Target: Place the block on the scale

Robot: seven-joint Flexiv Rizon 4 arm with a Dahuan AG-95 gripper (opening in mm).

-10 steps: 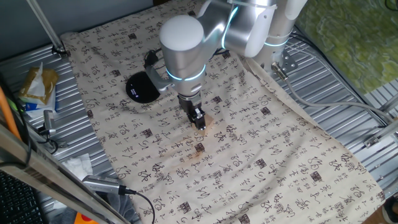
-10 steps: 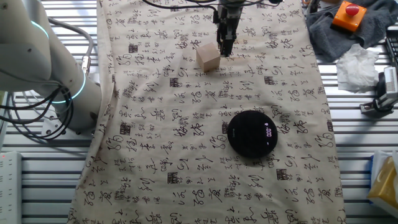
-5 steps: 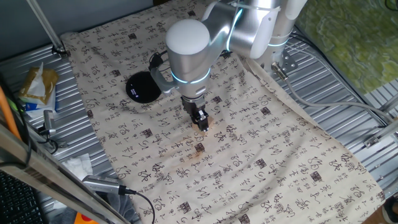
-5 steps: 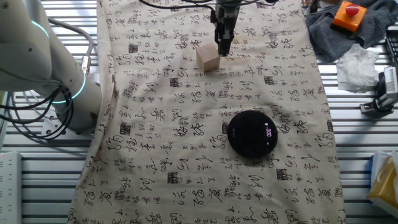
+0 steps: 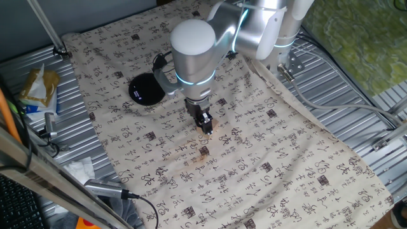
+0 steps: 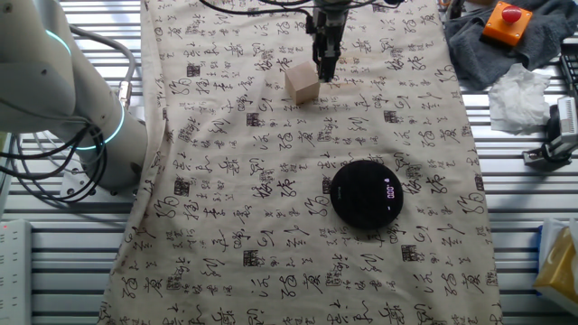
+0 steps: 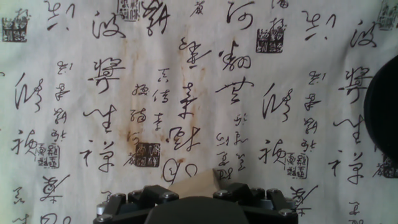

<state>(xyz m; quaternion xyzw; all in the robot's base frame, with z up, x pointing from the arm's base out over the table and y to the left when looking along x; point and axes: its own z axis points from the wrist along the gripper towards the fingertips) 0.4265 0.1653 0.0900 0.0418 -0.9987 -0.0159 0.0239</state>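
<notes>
The block (image 6: pixel 302 84), a small pale tan wooden cube, sits on the printed cloth. My gripper (image 6: pixel 323 72) hangs close by its right side, fingertips well above its top. In one fixed view the gripper (image 5: pixel 204 122) hides most of the block (image 5: pixel 213 121). In the hand view only a corner of the block (image 7: pixel 196 185) shows at the bottom centre, just above the hand's dark body; the fingers show on either side of the corner. Both fixed views show the fingers edge-on, so their gap does not show. The scale (image 6: pixel 366 192), a black disc, lies apart from the block (image 5: pixel 146 89) (image 7: pixel 382 118).
A brown stain (image 5: pixel 203 151) marks the cloth near the gripper. A grey cloth with an orange box (image 6: pixel 506 23), white tissue (image 6: pixel 519 90) and cables lie on the ribbed metal table beside the printed cloth. The arm's base (image 6: pixel 54 99) stands on the other side.
The arm shifted slightly towards the block a second ago, then held almost still. The block and the scale have not moved.
</notes>
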